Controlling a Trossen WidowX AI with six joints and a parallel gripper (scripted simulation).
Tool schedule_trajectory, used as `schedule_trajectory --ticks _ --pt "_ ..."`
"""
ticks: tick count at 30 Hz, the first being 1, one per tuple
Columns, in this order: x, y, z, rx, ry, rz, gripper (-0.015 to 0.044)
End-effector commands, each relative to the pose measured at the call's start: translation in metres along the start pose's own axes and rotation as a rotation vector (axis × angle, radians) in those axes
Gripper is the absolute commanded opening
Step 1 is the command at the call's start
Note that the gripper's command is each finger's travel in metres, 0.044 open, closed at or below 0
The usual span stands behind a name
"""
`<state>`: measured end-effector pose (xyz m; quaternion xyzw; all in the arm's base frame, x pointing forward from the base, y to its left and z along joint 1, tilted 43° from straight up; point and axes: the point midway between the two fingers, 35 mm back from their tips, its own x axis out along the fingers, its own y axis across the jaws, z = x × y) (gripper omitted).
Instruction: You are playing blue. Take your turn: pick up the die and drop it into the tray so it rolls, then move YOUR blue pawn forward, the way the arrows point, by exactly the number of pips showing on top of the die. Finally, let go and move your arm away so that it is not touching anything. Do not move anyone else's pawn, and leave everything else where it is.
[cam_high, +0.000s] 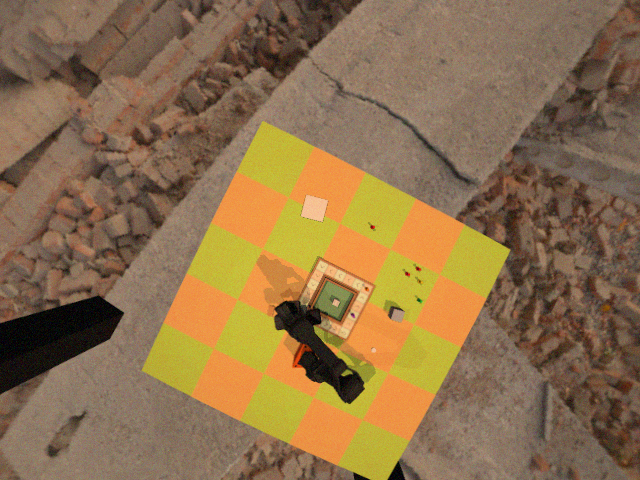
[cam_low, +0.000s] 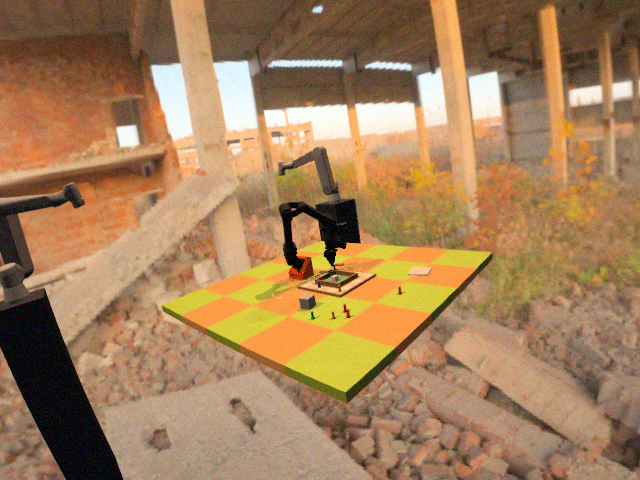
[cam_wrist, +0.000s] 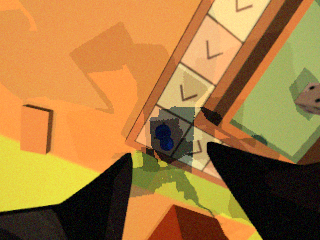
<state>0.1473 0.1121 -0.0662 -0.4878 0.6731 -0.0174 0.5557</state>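
The hand (cam_wrist: 170, 157) is wide open and holds nothing, so the blue pawn (cam_wrist: 164, 136) stands alone on its square, low in the frame.

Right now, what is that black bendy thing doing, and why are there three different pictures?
That black thing is a robot arm playing a board game. One picture looks straight down from above, one from the side, and one from a camera on the arm's wrist. Its pincer, the gripper, is open and holds nothing. Just beyond its two dark fingers the blue pawn stands on a corner square of the game board. The die lies in the green tray in the board's middle. All this sits on a checkered table, with more little pawns, a grey cube and a pale tile.
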Motion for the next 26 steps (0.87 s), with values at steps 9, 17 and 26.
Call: schedule_trajectory --ticks 9,17,26 --pt "-0.062 -0.037 -0.014 0.243 -0.015 0.007 0.0440" --pt "-0.106 -0.098 -0.059 0.611 -0.010 0.005 0.0440" --pt "-0.097 -0.083 -0.044 0.513 -0.017 0.012 0.0440"
